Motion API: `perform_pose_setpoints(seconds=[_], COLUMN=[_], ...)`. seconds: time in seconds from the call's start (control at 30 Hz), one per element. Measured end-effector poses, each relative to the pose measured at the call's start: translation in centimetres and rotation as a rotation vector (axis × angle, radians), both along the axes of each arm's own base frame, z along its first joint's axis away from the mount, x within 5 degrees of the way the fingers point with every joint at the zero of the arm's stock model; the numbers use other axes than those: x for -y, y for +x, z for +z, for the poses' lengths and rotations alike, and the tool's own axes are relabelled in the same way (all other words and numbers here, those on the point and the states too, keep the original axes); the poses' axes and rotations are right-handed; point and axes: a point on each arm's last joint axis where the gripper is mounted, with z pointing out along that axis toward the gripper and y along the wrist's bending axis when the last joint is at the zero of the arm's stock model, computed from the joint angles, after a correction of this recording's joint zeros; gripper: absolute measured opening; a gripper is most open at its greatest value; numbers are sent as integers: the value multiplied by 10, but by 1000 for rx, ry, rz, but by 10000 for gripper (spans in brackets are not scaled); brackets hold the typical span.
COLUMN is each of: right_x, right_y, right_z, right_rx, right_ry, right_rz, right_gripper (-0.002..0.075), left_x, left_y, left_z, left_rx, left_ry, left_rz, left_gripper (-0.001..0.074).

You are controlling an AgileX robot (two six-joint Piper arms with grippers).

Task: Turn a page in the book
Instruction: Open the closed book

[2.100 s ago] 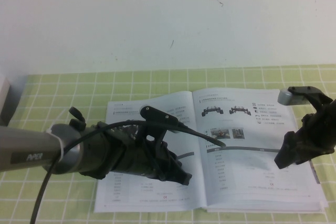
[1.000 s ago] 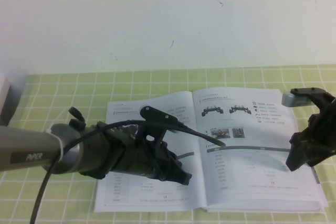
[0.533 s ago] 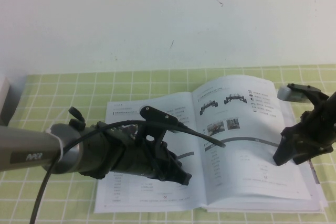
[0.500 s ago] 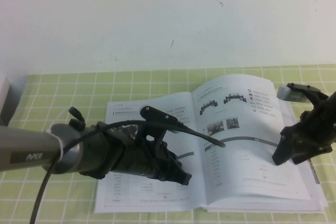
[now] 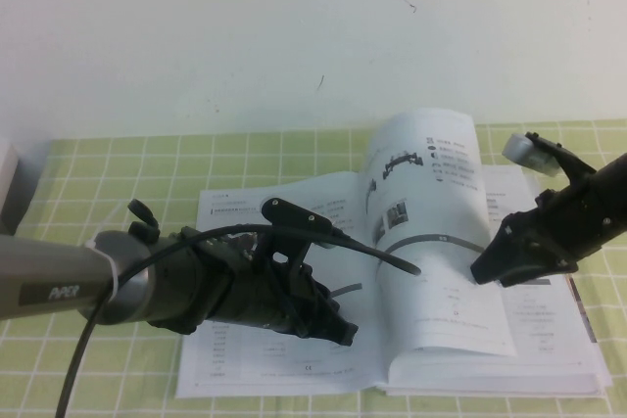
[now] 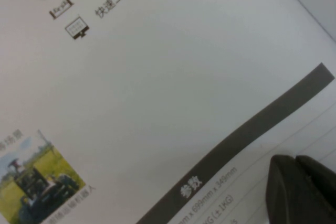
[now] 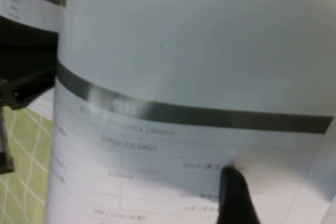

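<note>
The book point(image 5: 245, 210) lies open on the green checked mat. My left gripper point(image 5: 338, 328) is shut and rests on the left-hand sheet; in the left wrist view point(image 6: 295, 164) its tips touch the paper below a dark grey table bar. My right gripper point(image 5: 487, 269) is shut on the outer edge of the page point(image 5: 431, 212). The page stands curled up above the right half of the book, with the two black chassis pictures near its top. In the right wrist view the page point(image 7: 184, 51) fills the picture, with one dark finger point(image 7: 236, 195) in front of it and the other hidden.
The green mat point(image 5: 98, 163) ends at a white wall at the back. A white object point(image 5: 8, 183) sits at the far left edge. The uncovered right-hand sheets of the book point(image 5: 554, 325) lie flat under my right gripper.
My right gripper has moved left and up with the page's edge. The page has risen from flat to a standing curl. The left arm has not moved.
</note>
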Motion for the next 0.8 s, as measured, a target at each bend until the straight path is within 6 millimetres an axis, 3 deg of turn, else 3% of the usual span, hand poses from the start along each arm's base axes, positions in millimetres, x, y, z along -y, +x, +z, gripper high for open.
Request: perform_pose_setpoints(seconds=[0.4,0.8], right_x=[-15,-21], right_y=[4,4], right_z=[16,21], right_rx=[88,101], right_ry=[242,309], right_rz=[21,29], right_gripper=[390,388], left_x=[0,-6], left_y=[0,5], left_z=[0,17], left_rx=[11,104], left_ry=[9,36], left_rz=[-8,37], left_gripper=[-3,-3])
